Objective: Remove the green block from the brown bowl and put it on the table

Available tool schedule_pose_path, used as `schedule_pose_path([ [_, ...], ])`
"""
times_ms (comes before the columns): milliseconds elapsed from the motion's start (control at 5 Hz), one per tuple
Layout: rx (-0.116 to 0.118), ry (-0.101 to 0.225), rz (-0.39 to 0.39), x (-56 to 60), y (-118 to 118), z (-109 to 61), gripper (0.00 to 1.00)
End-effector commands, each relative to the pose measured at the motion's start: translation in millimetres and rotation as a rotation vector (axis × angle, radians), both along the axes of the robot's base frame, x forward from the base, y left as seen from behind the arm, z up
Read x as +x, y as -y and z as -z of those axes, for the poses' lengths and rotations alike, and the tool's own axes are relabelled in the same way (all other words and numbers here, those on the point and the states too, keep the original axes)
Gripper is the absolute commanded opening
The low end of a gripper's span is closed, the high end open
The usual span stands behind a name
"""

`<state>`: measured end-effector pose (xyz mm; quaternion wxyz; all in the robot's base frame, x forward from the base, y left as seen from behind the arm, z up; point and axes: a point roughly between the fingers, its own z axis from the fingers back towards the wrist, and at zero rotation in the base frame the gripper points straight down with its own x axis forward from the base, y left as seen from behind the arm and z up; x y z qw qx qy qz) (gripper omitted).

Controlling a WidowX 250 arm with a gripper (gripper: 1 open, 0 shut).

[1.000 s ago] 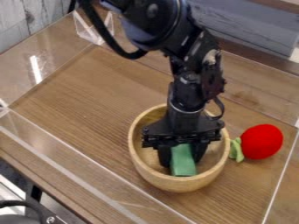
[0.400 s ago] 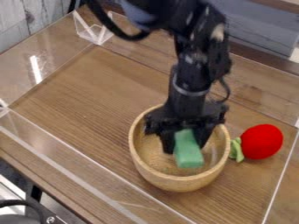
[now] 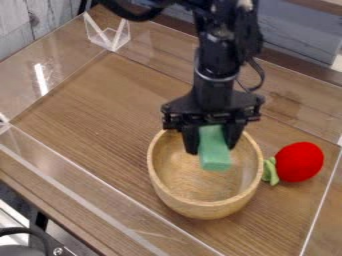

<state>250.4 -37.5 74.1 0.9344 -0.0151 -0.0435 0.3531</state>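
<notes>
Green block [image 3: 215, 152] hangs upright in the end effector [image 3: 211, 133], its upper end caught between the two dark fingers and its lower end dangling above the hollow of the brown bowl [image 3: 178, 195], clear of the wood as far as this view shows. The end effector points straight down and is pinched onto the block's top portion, jaws pressed against its flat faces. Judging by how it hangs straight without sagging, the block looks stiff and light, probably foam or painted wood, with a matte surface that should offer decent friction; nothing suggests it is fragile. Because it is long and flat, a hold near one end lets it swing or pivot, so a pinch across the broad faces closer to its middle would be steadier, though the present hold appears secure enough for a short carry. The bowl sits near the 5 o'clock part of the table [image 3: 107, 110], with a red strawberry toy [image 3: 298, 160] just beside its rim at about 3 o'clock. Open wood lies toward 9 and 11 o'clock of the bowl, which seems the safest area to set the block down flat, away from the clear acrylic walls [image 3: 40, 165].
</notes>
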Motion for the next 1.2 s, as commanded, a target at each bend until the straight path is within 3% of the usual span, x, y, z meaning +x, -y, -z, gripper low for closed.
schedule_pose_path([
  [0, 0.005, 0.117, -0.009, 9.4, -15.7, -40.7, 0.0],
  [200, 0.009, 0.15, -0.027, 9.7, -47.4, -55.5, 0.0],
  [400, 0.021, 0.176, -0.081, 8.9, -82.2, -59.1, 0.0],
  [600, 0.04, 0.194, -0.129, 6.8, -102.2, -60.2, 0.0],
  [1000, 0.088, 0.173, -0.131, 11.5, -115.0, -25.3, 0.0],
])
